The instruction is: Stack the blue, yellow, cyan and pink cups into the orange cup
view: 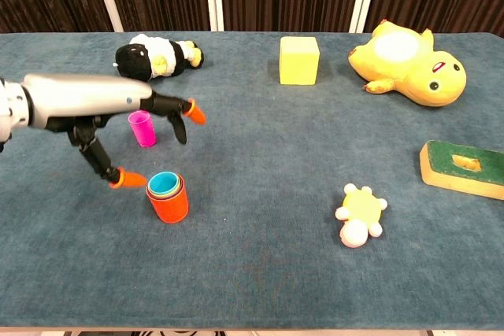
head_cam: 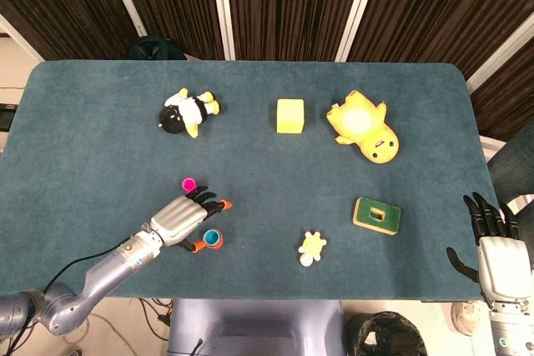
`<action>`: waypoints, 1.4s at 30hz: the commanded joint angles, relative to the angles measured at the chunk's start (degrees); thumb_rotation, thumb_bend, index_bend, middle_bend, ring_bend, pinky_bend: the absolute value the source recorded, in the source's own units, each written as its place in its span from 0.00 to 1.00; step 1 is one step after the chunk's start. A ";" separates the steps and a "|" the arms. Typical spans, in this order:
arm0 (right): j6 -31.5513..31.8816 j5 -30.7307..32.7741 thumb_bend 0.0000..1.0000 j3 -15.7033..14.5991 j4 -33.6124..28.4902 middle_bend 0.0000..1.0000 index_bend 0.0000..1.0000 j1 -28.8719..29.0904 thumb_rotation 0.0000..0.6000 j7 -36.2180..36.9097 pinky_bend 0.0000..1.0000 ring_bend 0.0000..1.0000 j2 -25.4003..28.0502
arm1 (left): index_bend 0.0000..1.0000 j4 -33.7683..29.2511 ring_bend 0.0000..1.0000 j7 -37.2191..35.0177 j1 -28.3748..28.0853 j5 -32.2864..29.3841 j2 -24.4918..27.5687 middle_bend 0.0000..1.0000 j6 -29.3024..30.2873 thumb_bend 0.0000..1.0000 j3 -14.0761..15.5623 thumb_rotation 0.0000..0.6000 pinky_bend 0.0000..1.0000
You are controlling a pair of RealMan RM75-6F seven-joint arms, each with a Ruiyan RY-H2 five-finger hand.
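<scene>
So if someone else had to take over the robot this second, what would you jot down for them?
Left hand: fingers spread, holding nothing, hovering above the orange cup.
Right hand: open, off the table's right edge, idle.
Done: cyan cup sits nested in the orange cup; a yellow rim shows around it, and the blue cup cannot be seen.
Left: pink cup stands upright on the table just behind the stack, under the left hand. Grasp it and drop it into the cyan cup.
</scene>
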 commanded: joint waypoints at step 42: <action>-0.91 0.28 0.32 -0.22 0.21 0.07 0.05 0.34 1.00 -0.54 0.06 0.14 -0.50 | 0.30 27.67 0.10 -9.25 0.58 -13.63 -13.52 0.24 -1.99 0.24 -5.57 1.00 0.11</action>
